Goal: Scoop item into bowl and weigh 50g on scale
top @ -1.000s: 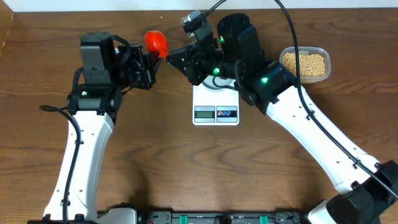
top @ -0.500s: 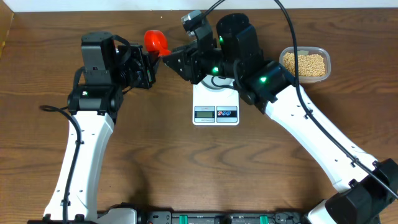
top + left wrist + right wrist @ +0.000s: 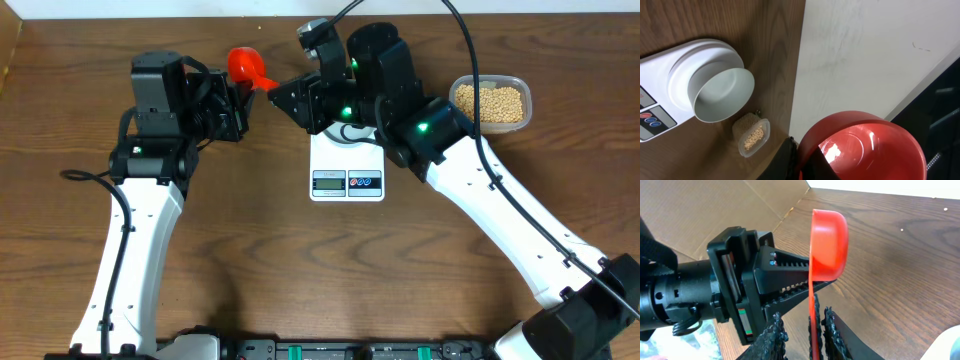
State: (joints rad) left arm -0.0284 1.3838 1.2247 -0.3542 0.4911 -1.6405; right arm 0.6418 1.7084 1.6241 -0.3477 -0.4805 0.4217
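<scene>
**Red scoop held between both arms, above the bench**

The left fingers (image 3: 243,103) are clenched on the rim of the round red plastic scoop (image 3: 246,66), holding it in the air above the brown wooden bench (image 3: 300,260), near its far edge. The scoop's handle runs down between the right fingers (image 3: 829,327), but whether they press on it cannot be told.

The small pale bluish-white bowl (image 3: 720,92) sits on the flat white rectangular scale (image 3: 347,170); from overhead the right arm hides the bowl. The scale lies mid-bench, to the right of the scoop. The small tan-yellow beans (image 3: 490,102) lie in a clear rounded plastic tub (image 3: 520,85) standing apart from the scale, on its right.
</scene>
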